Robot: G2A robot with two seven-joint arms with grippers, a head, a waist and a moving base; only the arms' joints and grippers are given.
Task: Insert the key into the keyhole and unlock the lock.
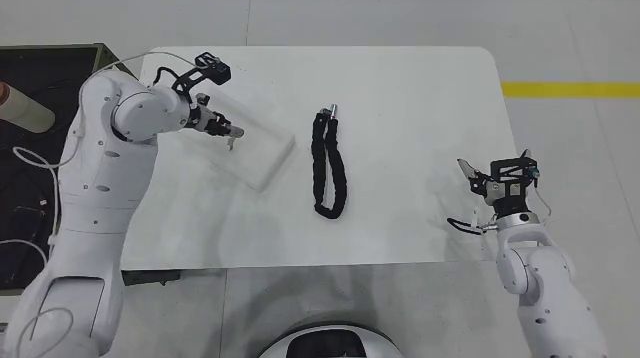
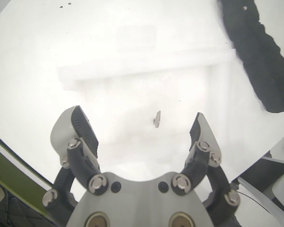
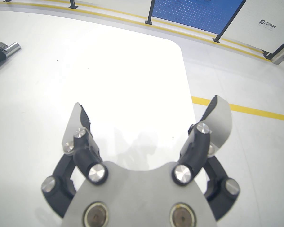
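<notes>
A black fabric-covered chain lock (image 1: 327, 168) lies folded in the middle of the white table, its metal lock ends (image 1: 327, 113) toward the far side. In the left wrist view the lock (image 2: 258, 55) lies off to one side. A small silver key (image 2: 157, 118) stands on a white block (image 1: 252, 150) left of the lock. My left gripper (image 1: 228, 134) hovers open over that block, and the key sits between its fingertips (image 2: 81, 121) without touching them. My right gripper (image 1: 470, 196) is open and holds nothing near the table's right front edge, far from the lock.
The white block (image 2: 132, 76) is a low flat slab, tilted relative to the table edges. A dark bench with cables (image 1: 30, 188) stands left of the table. The floor beyond the right edge carries a yellow line (image 1: 570, 89). Railings with blue panels (image 3: 203, 3) stand farther off.
</notes>
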